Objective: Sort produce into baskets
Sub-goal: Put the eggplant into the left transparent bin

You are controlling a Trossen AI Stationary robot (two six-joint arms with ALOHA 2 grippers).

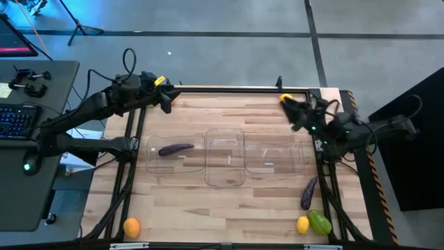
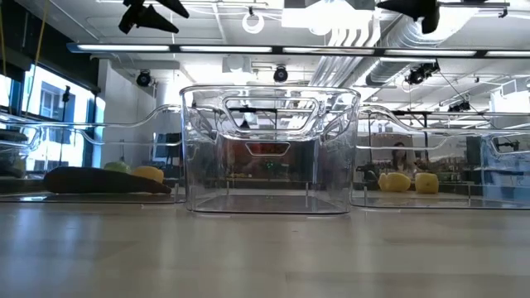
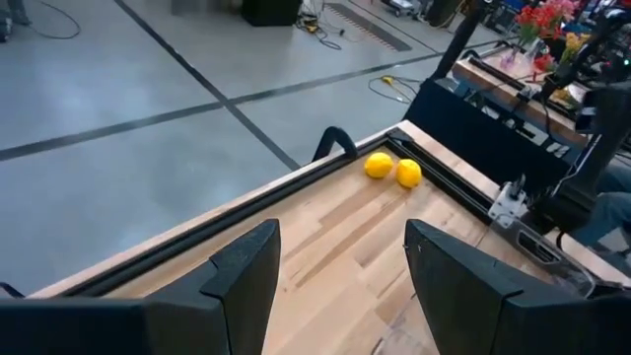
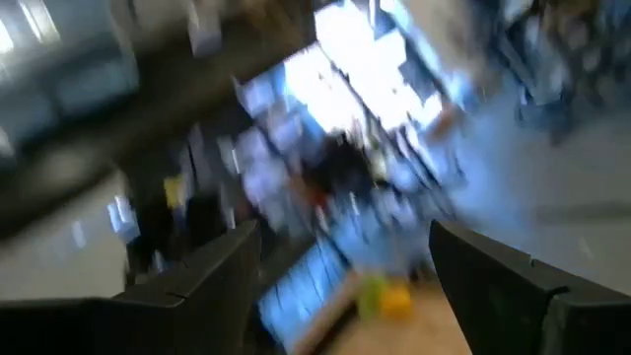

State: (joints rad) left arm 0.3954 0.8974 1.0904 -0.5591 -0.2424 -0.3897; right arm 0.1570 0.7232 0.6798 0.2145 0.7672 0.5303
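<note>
Eggplant lies in the left bin; both grippers hover spread, empty, far side.

We take the middle basket as landmark: one basket touches its left side and holds an eggplant; another basket touches its right. Right and nearer lies a second eggplant, then a lemon beside a pear-shaped piece. One round fruit sits at the tabletop's near-left corner.

Two matte black jointed arms, black cables looped along the links. Small yellow tag just behind the left black two-finger gripper. Broad, flat, dark finger plates.
</note>
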